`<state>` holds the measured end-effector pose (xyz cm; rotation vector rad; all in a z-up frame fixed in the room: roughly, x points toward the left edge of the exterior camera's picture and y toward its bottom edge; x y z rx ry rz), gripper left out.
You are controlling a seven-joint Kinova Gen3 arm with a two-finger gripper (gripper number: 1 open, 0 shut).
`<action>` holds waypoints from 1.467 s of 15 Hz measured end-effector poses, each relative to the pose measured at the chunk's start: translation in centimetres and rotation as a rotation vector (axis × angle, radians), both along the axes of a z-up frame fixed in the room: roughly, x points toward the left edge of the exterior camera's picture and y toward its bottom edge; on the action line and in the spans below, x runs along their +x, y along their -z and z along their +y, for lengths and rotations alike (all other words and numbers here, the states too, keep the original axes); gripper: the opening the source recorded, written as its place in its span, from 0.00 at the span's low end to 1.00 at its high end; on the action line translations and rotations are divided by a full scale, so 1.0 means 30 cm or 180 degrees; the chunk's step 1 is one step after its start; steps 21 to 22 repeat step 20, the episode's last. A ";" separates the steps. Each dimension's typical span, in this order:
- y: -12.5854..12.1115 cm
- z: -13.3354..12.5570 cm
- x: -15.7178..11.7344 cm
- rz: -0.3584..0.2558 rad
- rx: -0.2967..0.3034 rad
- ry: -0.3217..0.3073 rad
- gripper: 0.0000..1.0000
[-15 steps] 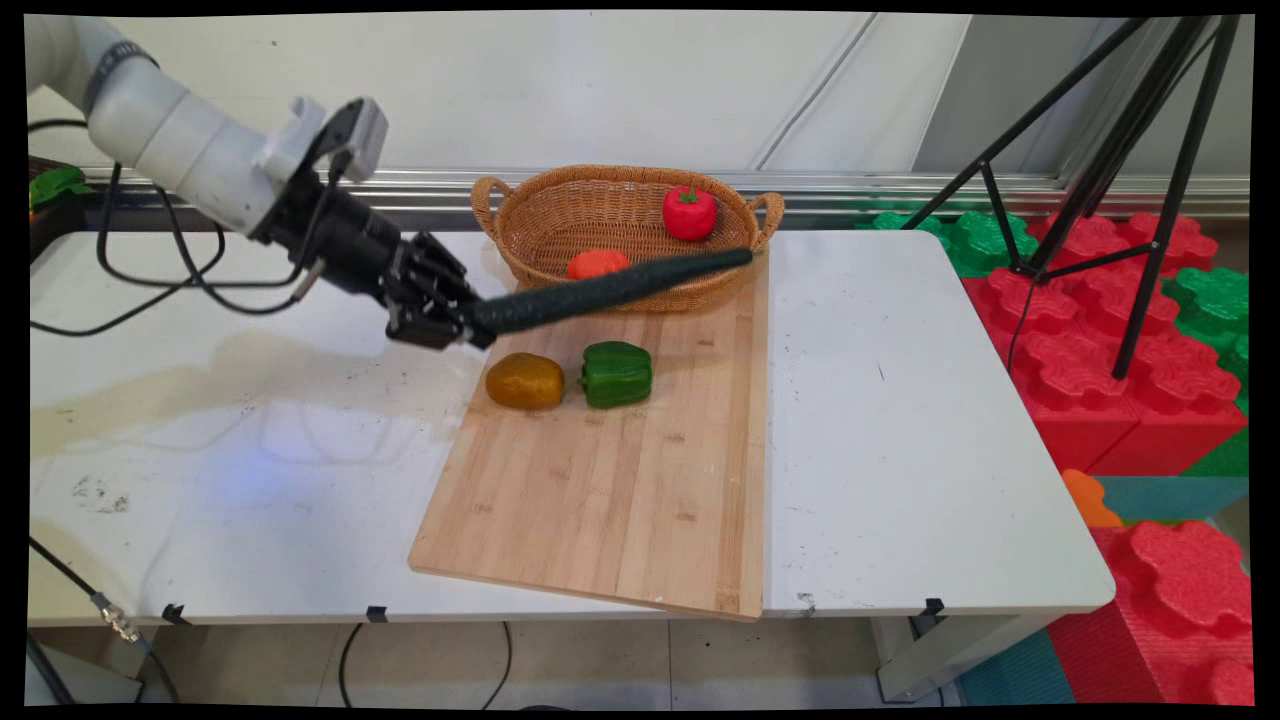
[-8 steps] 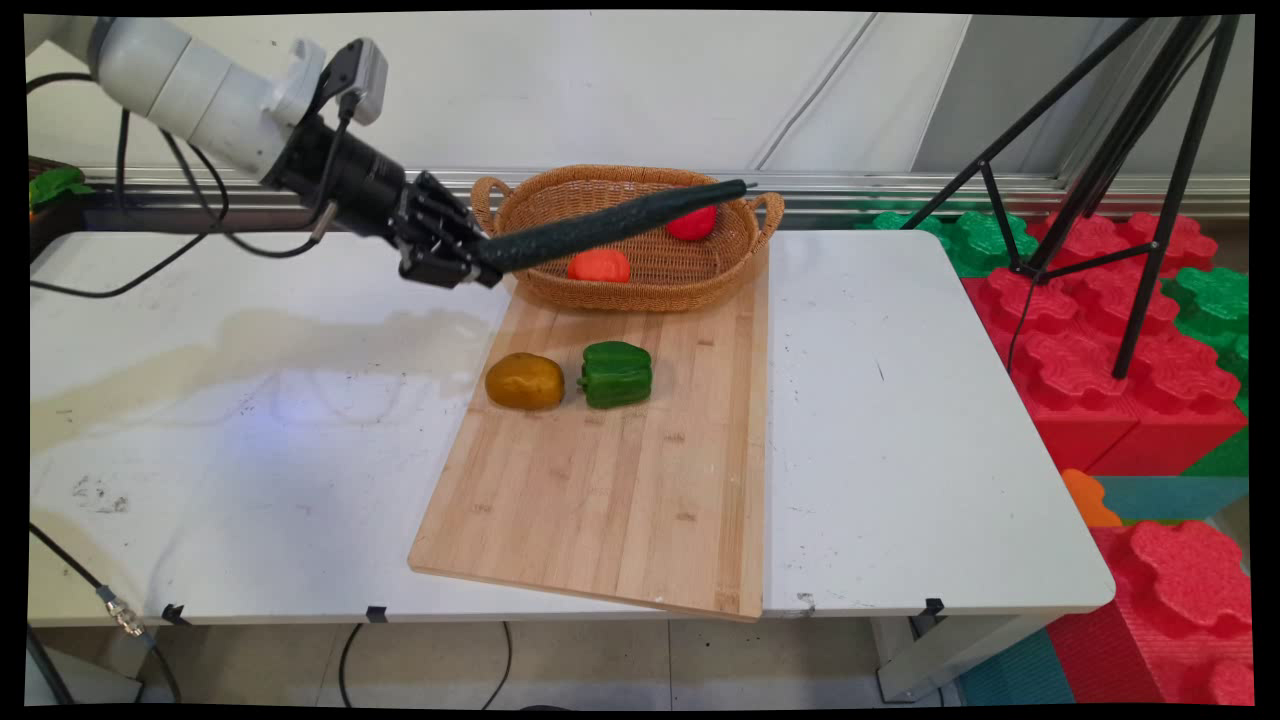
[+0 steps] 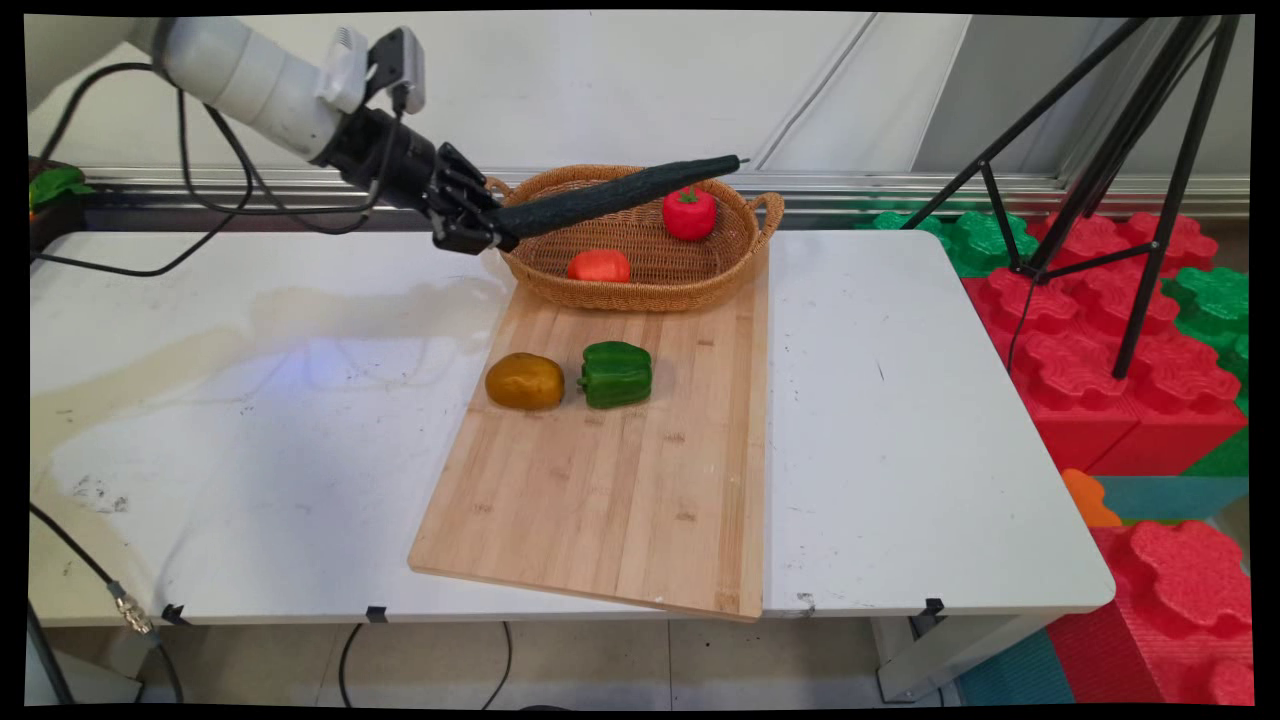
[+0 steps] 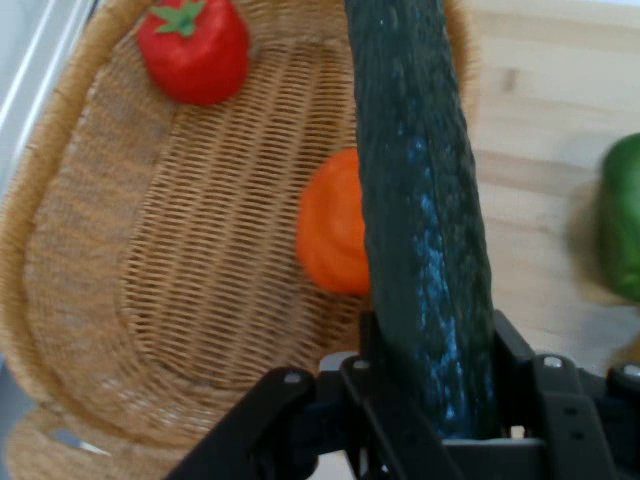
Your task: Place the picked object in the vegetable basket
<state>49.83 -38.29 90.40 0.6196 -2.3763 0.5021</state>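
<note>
My gripper (image 3: 490, 232) is shut on one end of a long dark green cucumber (image 3: 620, 193), held nearly level in the air over the wicker basket (image 3: 540, 270). The hand view shows the cucumber (image 4: 420, 220) running up from between the fingers, above the basket (image 4: 150, 290). Inside the basket lie a red tomato (image 3: 689, 212) (image 4: 193, 48) at the far side and an orange vegetable (image 3: 598, 266) (image 4: 335, 235), partly hidden by the cucumber in the hand view.
A wooden cutting board (image 3: 610, 490) lies in front of the basket, carrying a brown potato (image 3: 525, 381) and a green bell pepper (image 3: 616, 374) (image 4: 620, 220). A black tripod (image 3: 1110, 150) and red and green foam blocks (image 3: 1110, 340) stand to the table's right.
The gripper has moved right and back with the cucumber, from just above the board's left edge to a spot over the basket's left handle.
</note>
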 end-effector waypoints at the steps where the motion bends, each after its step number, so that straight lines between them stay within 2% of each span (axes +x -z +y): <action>1: 0.007 -0.015 -0.002 -0.0030 -0.0024 -0.0002 0.00; 5: 0.060 -0.107 -0.037 -0.0197 -0.0168 0.0013 0.00; 14: 0.155 -0.238 -0.103 -0.0469 -0.0318 0.0067 0.00; 15: 0.160 -0.246 -0.106 -0.0484 -0.0329 0.0070 1.00; 22: 0.168 -0.265 -0.108 -0.0503 -0.0359 0.0080 1.00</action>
